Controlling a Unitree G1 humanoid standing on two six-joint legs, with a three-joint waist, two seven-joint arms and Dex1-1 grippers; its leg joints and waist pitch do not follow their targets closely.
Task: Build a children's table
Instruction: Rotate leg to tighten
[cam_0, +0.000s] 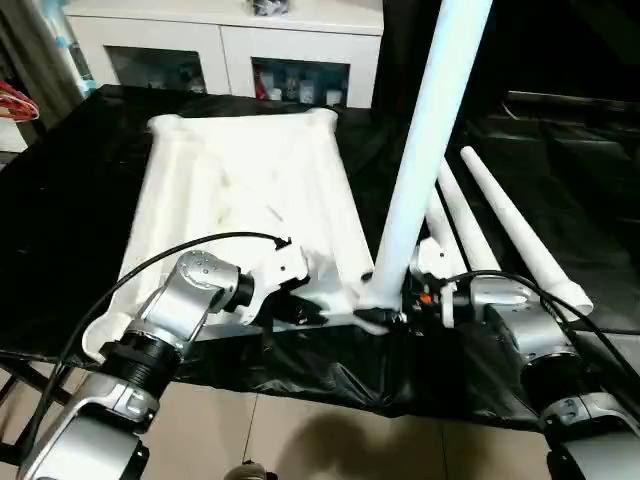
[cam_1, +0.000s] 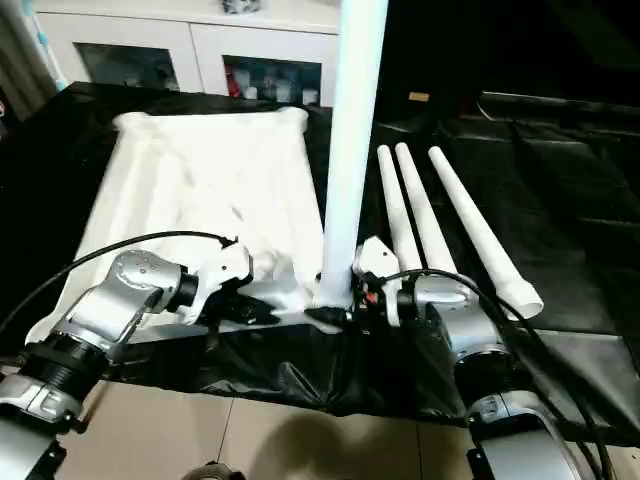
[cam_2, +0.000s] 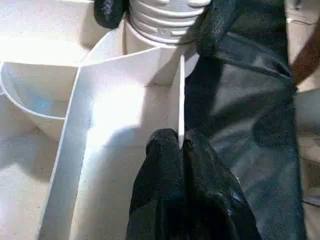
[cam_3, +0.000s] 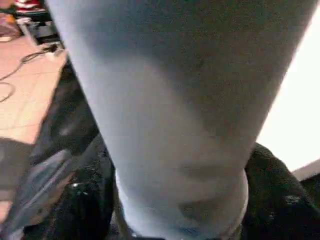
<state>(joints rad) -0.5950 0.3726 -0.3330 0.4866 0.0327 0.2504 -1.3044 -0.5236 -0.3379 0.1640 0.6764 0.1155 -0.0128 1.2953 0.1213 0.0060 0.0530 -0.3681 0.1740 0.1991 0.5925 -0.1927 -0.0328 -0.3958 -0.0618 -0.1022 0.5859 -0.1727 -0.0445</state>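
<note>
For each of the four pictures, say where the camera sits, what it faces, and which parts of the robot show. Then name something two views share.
Left eye: on the head, looking down at the tabletop; both forearms show.
Right eye: beside it, same scene; three loose legs lie to the right.
Left wrist: along the left gripper, pinching the tabletop's rim.
Right wrist: along the right gripper, around the upright leg.
Shared: both wrist views show that leg's base at the corner socket.
</note>
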